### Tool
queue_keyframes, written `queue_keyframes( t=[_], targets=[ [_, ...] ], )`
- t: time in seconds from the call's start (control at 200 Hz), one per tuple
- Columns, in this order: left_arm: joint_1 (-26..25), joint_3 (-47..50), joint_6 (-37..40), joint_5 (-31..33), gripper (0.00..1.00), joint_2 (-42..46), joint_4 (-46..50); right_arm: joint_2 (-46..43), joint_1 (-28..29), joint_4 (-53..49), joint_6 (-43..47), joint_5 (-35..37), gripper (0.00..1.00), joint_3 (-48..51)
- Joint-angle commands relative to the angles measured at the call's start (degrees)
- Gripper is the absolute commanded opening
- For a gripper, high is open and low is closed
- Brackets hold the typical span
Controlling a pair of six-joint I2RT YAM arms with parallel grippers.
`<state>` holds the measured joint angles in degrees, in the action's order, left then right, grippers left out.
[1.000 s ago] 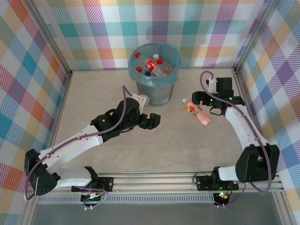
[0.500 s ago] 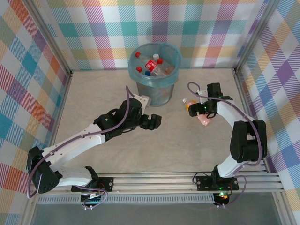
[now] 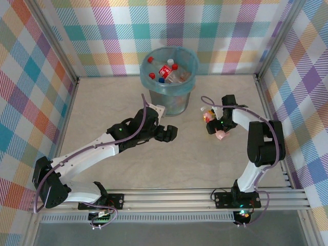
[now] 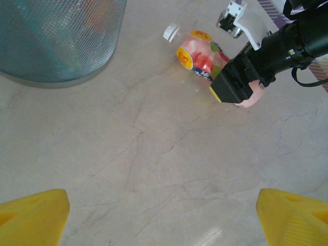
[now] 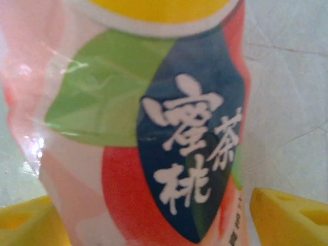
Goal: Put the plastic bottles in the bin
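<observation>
Pink plastic is filling the gap between the right gripper's (image 3: 215, 125) yellow pads (image 5: 287, 215). The peach-tea bottle (image 4: 197, 54) is lying on its side on the table (image 4: 154, 154), and the jaws are standing open astride its middle, one pad on each side and, by my reading, not yet pinching; I'd judge they are placed to close across its narrow width. The bin (image 3: 170, 97) is sitting beyond and to the left of that gripper, with several bottles (image 3: 166, 70) already inside. The left gripper (image 4: 164, 218) is hanging wide open and empty, facing the bottle from well apart, probably to leave the other arm room.
</observation>
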<state>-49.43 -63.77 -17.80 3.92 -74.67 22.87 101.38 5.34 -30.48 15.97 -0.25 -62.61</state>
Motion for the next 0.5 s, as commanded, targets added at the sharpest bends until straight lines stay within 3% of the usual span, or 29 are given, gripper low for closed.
queue_keyframes(
  t=[0.0, 0.26, 0.5],
  targets=[
    [-0.8, -1.5, -0.5, 0.8, 0.94, -0.2, 1.5, 0.8, 0.4, -1.3, 0.7, 1.1, 0.80, -1.6],
    [-0.8, -2.5, -0.4, 0.8, 0.94, -1.1, 1.8, -0.2, 0.3, -0.8, -0.5, 1.9, 0.62, -1.1],
    [-0.7, -3.6, -0.2, 1.0, 0.94, -1.3, 2.6, -5.8, 0.3, 1.6, -2.3, 0.3, 0.55, 0.5]
  ],
)
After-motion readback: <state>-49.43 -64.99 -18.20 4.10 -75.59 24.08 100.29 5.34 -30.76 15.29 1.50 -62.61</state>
